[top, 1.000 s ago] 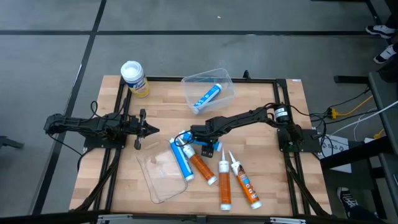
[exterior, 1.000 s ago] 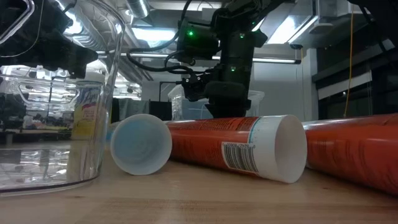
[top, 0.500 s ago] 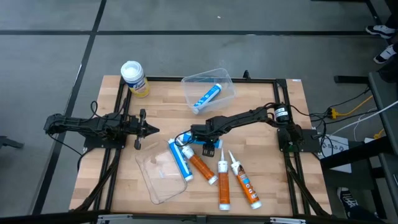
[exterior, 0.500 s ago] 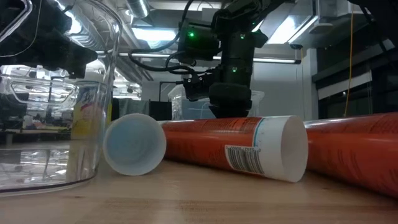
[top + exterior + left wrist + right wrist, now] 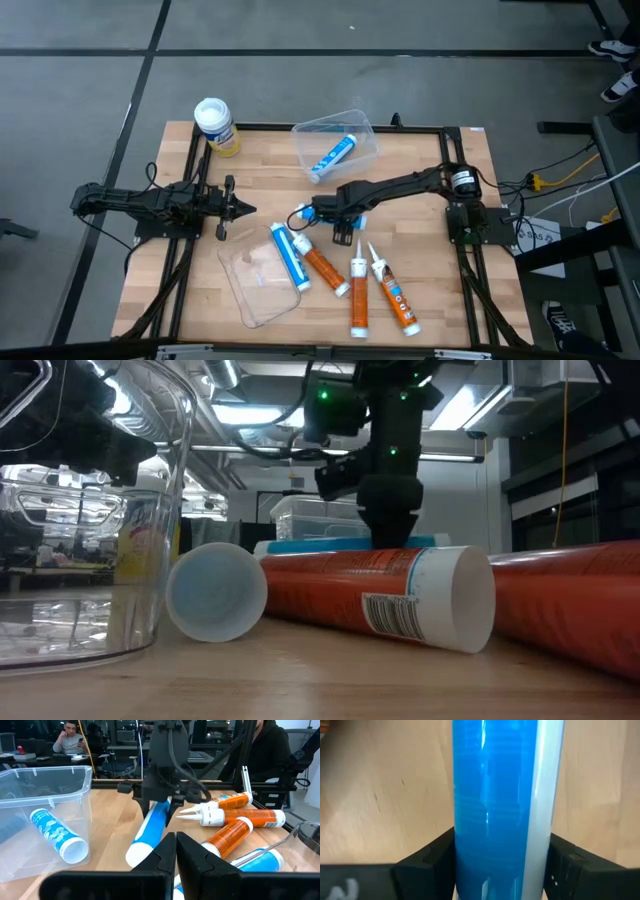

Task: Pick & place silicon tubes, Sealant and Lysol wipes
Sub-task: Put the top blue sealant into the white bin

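My right gripper point(image 5: 340, 214) is shut on a blue silicone tube point(image 5: 322, 213) above the table's middle; it also shows in the low view point(image 5: 390, 525). One more blue tube point(image 5: 288, 256) and three orange tubes point(image 5: 325, 268) point(image 5: 360, 296) point(image 5: 395, 300) lie on their sides toward the near edge. Another blue tube point(image 5: 334, 153) lies in the clear bin point(image 5: 362, 128) at the far side. The yellow Lysol wipes canister point(image 5: 215, 126) with its white lid stands upright at the far left corner. My left gripper point(image 5: 243, 209) is shut and empty at the left. My right gripper pinches the blue tube's body point(image 5: 502, 820), about midway along it, between its two fingers point(image 5: 427, 862). The fingers come from above, pointing down, and lie across the tube. The tube hangs about level, clear of the table, its white end point(image 5: 137, 855) toward the left arm.
A clear plastic container point(image 5: 262, 282) lies on the table at the near left, next to the blue tube. People sit in the room beyond the table. Black frame rails run along the table's left and right sides.
My right gripper has risen with the blue tube and gone a little toward the far edge. The tube has come up off the table and now hangs level just beyond the orange tubes. The blue tube left on the table has rolled slightly toward the left.
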